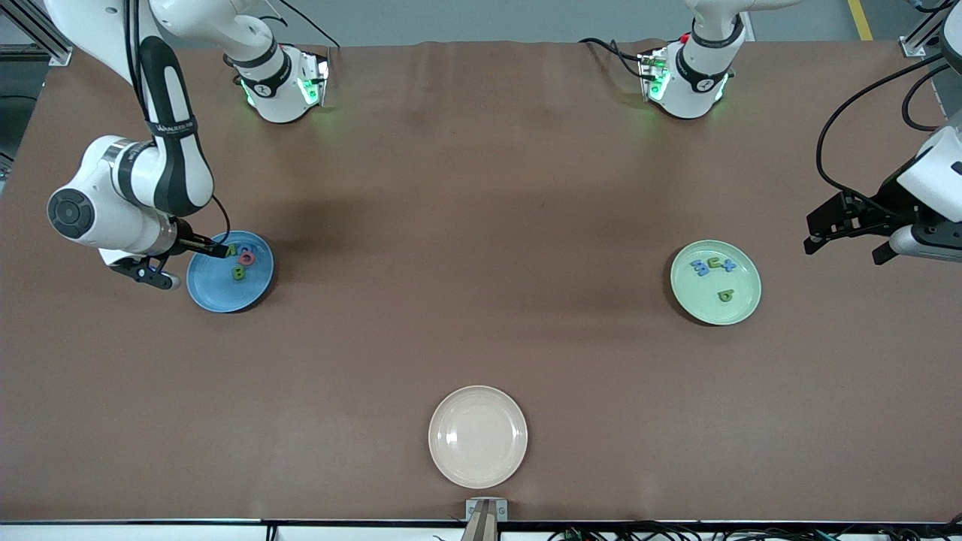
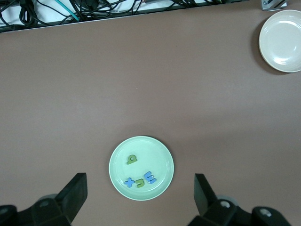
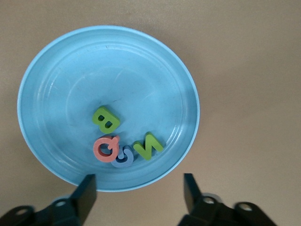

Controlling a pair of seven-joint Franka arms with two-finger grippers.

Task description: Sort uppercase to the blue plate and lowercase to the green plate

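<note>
Overhead, brown table (image 1: 481, 225); right tool (image 3: 139, 195) spread above blue plate (image 3: 56, 75), left tool (image 2: 141, 197) spread.

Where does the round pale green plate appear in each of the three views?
Front view: the round pale green plate lies toward the left arm's end of the table, holding small letters.
Left wrist view: low in the picture, between the open left tool's fingers.
Right wrist view: not in it.
Shared landmark: the round cream plate, seen in the front and left wrist views.
</note>
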